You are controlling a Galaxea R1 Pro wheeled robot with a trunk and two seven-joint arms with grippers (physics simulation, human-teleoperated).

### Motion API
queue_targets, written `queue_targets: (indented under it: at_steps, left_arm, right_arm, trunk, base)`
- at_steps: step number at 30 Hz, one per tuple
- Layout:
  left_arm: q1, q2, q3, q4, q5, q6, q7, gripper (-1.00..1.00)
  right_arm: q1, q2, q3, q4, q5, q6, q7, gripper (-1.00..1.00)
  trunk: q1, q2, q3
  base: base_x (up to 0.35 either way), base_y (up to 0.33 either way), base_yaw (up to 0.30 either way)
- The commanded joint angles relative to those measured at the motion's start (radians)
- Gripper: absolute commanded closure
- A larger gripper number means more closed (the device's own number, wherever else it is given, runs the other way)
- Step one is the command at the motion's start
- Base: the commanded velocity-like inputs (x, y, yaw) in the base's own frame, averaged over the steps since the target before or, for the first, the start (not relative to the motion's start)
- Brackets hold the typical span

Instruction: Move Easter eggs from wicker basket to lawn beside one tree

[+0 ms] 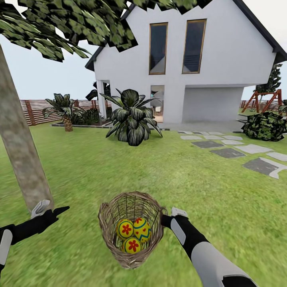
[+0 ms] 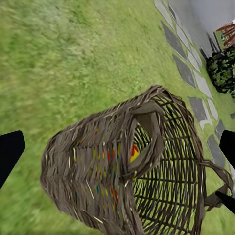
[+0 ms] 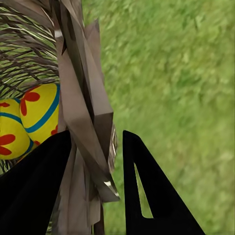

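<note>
The wicker basket [image 1: 131, 255] is close in front of me above the lawn [image 1: 223, 191]. Three Easter eggs lie in it: one on the left [image 1: 124, 229], one on the right [image 1: 142, 229], one at the front [image 1: 132, 245]. My right gripper [image 1: 164, 219] is shut on the basket's right rim handle; in the right wrist view its fingers [image 3: 147, 191] straddle the wicker wall [image 3: 81, 122], with eggs [image 3: 41, 110] behind. My left gripper [image 1: 56, 209] is open, left of the basket and apart from it, near the foot of the tree [image 1: 20, 155]. The left wrist view shows the basket's side [image 2: 88, 166].
Beyond the lawn stands a white house [image 1: 223, 59]. A broad-leaved shrub [image 1: 133, 119] and a short palm [image 1: 63, 111] stand mid-distance, with a slat fence [image 1: 36, 109] behind. Grey stepping stones [image 1: 227, 152] and a dark bush [image 1: 265, 125] are at the right.
</note>
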Motion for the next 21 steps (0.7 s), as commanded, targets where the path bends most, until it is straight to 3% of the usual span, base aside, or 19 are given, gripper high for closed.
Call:
queue_targets:
  at_steps: [1, 21]
  left_arm:
    - [-0.001, 0.0, 0.002, 0.0, -0.001, 0.004, -0.004, -1.0]
    - [-0.001, 0.0, 0.002, 0.0, -0.003, 0.004, -0.006, -1.0]
  right_arm:
    - [-0.001, 0.001, -0.003, -0.003, -0.011, 0.006, -0.005, 1.0]
    - [-0.001, -0.008, -0.007, -0.006, -0.013, 0.008, 0.002, 1.0]
  trunk:
    - [0.004, -0.008, -0.004]
    - [0.081, -0.148, -0.067]
  base:
    - [0.0, 0.0, 0.0]
    - [0.0, 0.0, 0.0]
